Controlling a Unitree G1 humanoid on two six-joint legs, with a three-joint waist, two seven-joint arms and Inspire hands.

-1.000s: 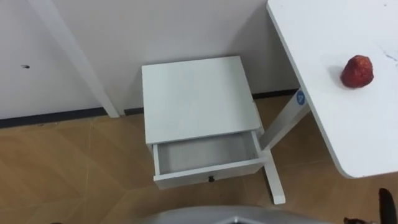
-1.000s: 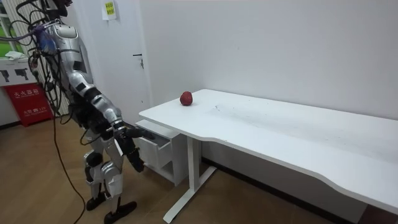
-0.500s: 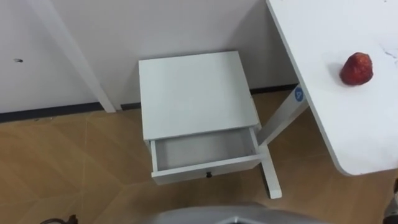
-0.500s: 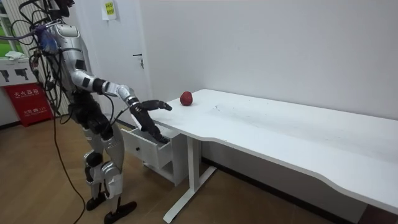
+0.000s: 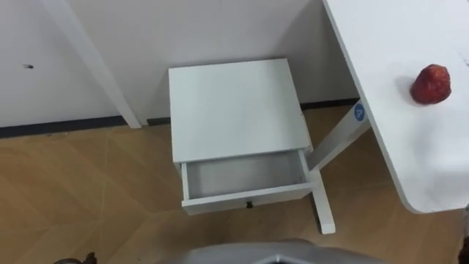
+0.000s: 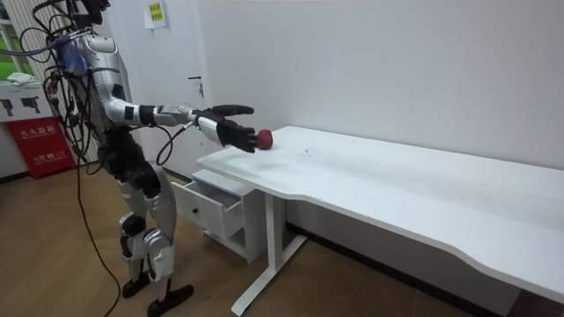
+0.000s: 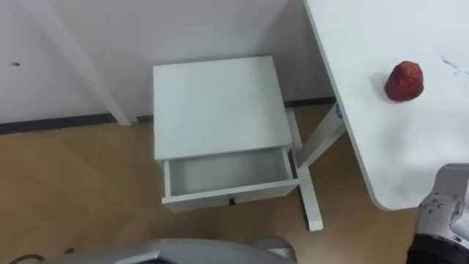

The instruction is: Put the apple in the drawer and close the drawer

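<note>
A red apple (image 5: 431,83) lies on the white desk (image 5: 410,154) at my right, near its end. On the floor in front of me stands a small white cabinet (image 5: 238,110) with its drawer (image 5: 245,176) pulled out and empty. In the room view my right hand (image 6: 226,127) is held out well above desk height with straight, spread fingers, just left of the apple (image 6: 264,139) and apart from it. Its arm (image 7: 442,209) enters at the lower right edge. A dark bit of my left hand (image 5: 73,258) shows at the bottom left edge.
The desk's white leg (image 5: 326,165) and foot stand close against the cabinet's right side. A white slanted post (image 5: 91,62) meets the floor left of the cabinet. The wall is right behind it. Bare wooden floor (image 5: 88,191) lies to the left and front.
My right arm has swung up from beside the drawer to well above desk height and reached toward the apple. The eye view has shifted a little. Apple and drawer have not moved.
</note>
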